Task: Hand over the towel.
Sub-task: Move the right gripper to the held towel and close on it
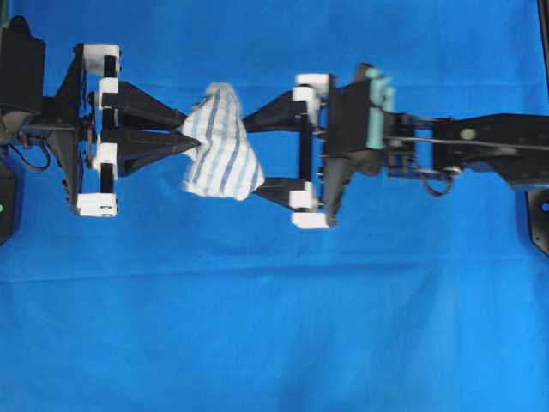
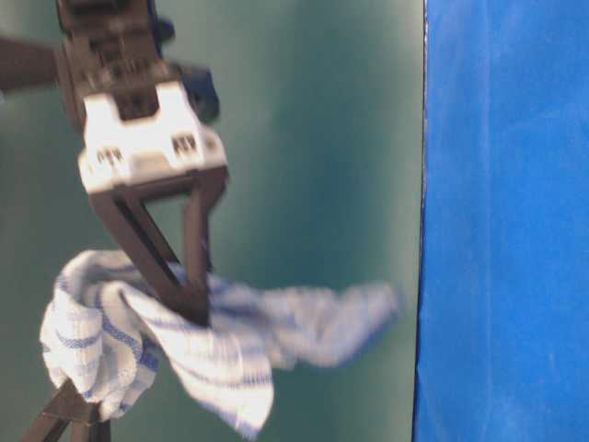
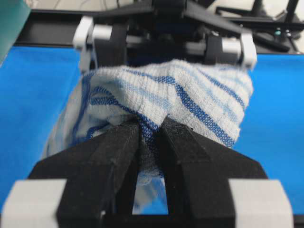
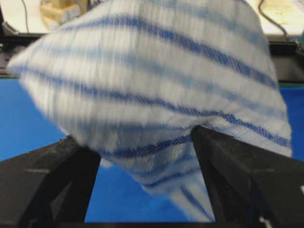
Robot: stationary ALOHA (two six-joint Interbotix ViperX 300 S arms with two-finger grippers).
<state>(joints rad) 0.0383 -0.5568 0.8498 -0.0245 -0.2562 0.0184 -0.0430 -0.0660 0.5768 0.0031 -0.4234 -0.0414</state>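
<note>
Black fingers [image 3: 142, 142] of the left gripper [image 1: 190, 142] are clenching a bunched end of the towel [image 1: 221, 142], holding it in the air above the middle of the blue-covered bench [image 1: 274, 326]. Opposite, the right gripper [image 1: 249, 154] is moving with its fingers [image 4: 223, 156] spread wide on either side of the towel's free end. Judging by this, the handover is reaching the receiving grasp: next the right fingers need closing on the cloth before the left lets go.

Towel [image 1: 221, 142]: white w/ blue stripes, bunched, hanging midair.
</note>
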